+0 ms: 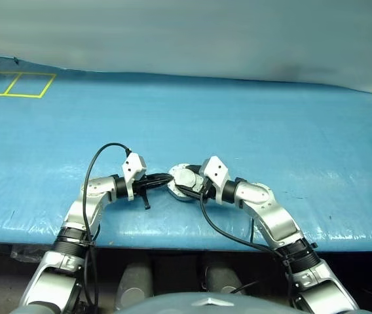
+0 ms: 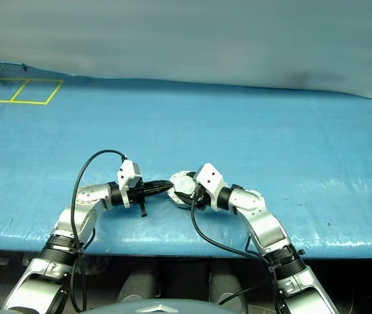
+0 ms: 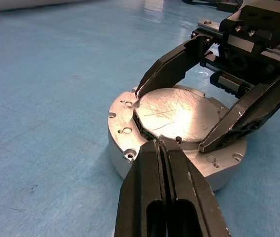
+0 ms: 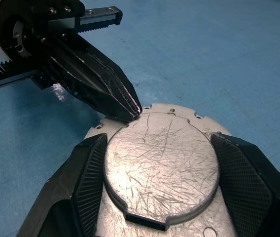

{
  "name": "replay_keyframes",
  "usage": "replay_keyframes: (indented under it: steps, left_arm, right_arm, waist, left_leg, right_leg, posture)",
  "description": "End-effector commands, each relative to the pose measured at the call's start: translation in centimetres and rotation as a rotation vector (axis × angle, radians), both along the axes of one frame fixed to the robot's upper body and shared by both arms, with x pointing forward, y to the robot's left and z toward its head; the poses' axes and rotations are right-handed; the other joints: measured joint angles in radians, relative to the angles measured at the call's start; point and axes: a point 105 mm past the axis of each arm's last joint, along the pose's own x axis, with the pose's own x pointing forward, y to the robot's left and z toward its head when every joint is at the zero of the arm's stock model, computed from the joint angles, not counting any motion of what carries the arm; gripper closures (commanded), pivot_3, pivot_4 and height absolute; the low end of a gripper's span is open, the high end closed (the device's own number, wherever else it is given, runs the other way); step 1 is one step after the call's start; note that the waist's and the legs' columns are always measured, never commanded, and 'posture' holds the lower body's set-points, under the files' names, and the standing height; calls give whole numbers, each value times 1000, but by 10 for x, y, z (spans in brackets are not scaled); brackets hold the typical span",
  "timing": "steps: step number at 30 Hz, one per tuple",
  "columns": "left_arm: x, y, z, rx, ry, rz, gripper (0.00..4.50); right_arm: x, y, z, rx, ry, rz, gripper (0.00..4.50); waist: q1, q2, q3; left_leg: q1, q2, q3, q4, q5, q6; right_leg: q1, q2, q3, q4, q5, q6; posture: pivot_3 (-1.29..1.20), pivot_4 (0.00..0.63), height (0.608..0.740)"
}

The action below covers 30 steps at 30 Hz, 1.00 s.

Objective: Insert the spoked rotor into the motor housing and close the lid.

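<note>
Both pincers meet over the motor housing (image 1: 185,185) near the front edge of the blue table (image 1: 251,124) in the left eye view: the left gripper (image 1: 166,178) reaches in from one side, the right gripper (image 1: 187,186) from the other. Wide bare tabletop lies beyond them; yellow tape lines (image 1: 16,84) sit far off at the back corner.

From the left wrist view, the left gripper (image 3: 158,143) has its fingers pressed together, holding nothing, tips touching the rim of the lid (image 3: 177,113). Opposite, the right gripper (image 3: 169,118) straddles the lid, one finger (image 3: 172,66) at each side.

Seen from the right wrist, the right gripper (image 4: 159,182) stands wide, its pads (image 4: 93,180) flanking the scratched lid (image 4: 162,165), which does not sit flush on the housing (image 4: 100,129). Just ahead, the left gripper (image 4: 135,112) rests its closed tips at the lid's far edge.
</note>
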Motion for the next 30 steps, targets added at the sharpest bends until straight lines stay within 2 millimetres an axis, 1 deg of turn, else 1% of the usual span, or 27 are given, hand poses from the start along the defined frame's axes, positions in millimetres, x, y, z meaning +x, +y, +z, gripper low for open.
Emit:
replay_keyframes:
  steps: [1, 4, 6, 8, 9, 13, 15, 18, 21, 24, 26, 30]
  left_arm:
    - [-2, -3, -3, 20, 2, -22, 4444]
    - [-3, -2, -4, 26, 0, -23, 4444]
    - [-3, -1, -4, 34, -5, -24, 4500]
    - [-3, -1, -5, 38, -6, -24, 4500]
    - [-3, -1, -5, 39, -5, -25, 4500]
    - [-4, -1, -6, 43, -6, -27, 4500]
    - [-4, 0, -6, 45, -7, -29, 4500]
    - [-4, 0, -6, 47, -8, -31, 4500]
    - [-5, 0, -6, 47, -10, -33, 4500]
    - [-5, -1, -6, 46, -12, -33, 4500]
    - [-5, -1, -6, 46, -13, -33, 4500]
    - [-4, 0, -6, 46, -15, -34, 4500]
  right_arm:
    - [1, -13, -17, -31, 75, -59, 1445]
    - [-2, -11, -13, 2, 98, -41, 1445]
    - [-4, -9, -11, 9, 103, -22, 705]
    - [-2, -9, -6, 8, 64, -33, 184]
    - [-1, -9, -4, 12, 49, -41, 60]
    - [-1, -9, 9, 62, 21, -59, 60]
    - [-1, -11, 23, 132, 5, -88, 60]
    - [2, -18, 39, 229, 1, -161, 60]
    - [1, -29, 49, 325, 47, -225, 60]
    - [-4, -44, 51, 476, 185, -284, 60]
    - [-7, -53, 49, 541, 258, -318, 60]
    - [-14, -69, 34, 676, 458, -396, 60]
  waist:
    - [0, 0, 0]
    - [0, 0, 0]
    - [1, 0, 0]
    - [1, 0, 0]
    - [1, 0, 0]
    - [1, 0, 0]
    - [0, 0, 0]
    - [0, 0, 0]
    - [1, 0, 0]
    - [2, 0, 0]
    - [1, 0, 0]
    - [-1, 0, 0]
  left_leg:
    - [0, 0, 0, 0, 0, 0]
    - [0, 0, 0, 0, 0, 0]
    - [0, 0, 0, 0, 0, 0]
    - [-1, -1, 0, -1, 0, 0]
    - [-1, -1, 0, -1, 0, 0]
    - [-1, -1, 0, -1, 0, 0]
    - [-1, -1, 0, -1, 0, 0]
    - [-2, -1, 0, -1, 0, 0]
    - [-2, -1, 0, -1, 0, 0]
    - [-2, -1, -1, -2, 0, 0]
    - [-2, -1, -1, -2, 0, 0]
    - [-2, -1, -1, -2, 0, 0]
  right_leg:
    - [0, 0, 0, 0, 0, 0]
    - [0, 0, 0, 0, 0, 0]
    - [0, 0, 0, 0, 0, 0]
    - [0, -1, 0, -1, 0, 0]
    - [0, -1, 0, -1, 0, 0]
    - [-1, -1, 0, -1, 0, 0]
    - [-1, -1, 0, -1, 0, 0]
    - [-2, -1, 0, -1, 0, 0]
    - [-2, -1, 0, -1, 0, 0]
    - [-2, -1, 0, -1, 0, 0]
    - [-2, -1, 0, -1, 0, 0]
    - [-2, -1, 0, -1, 0, 0]
  posture:
    - [0, 150, 740]
    - [0, 150, 740]
    - [0, 150, 740]
    - [0, 150, 740]
    - [0, 150, 740]
    - [0, 150, 740]
    - [0, 150, 740]
    - [0, 150, 740]
    - [0, 150, 740]
    - [0, 150, 740]
    - [0, 150, 740]
    - [0, 150, 740]
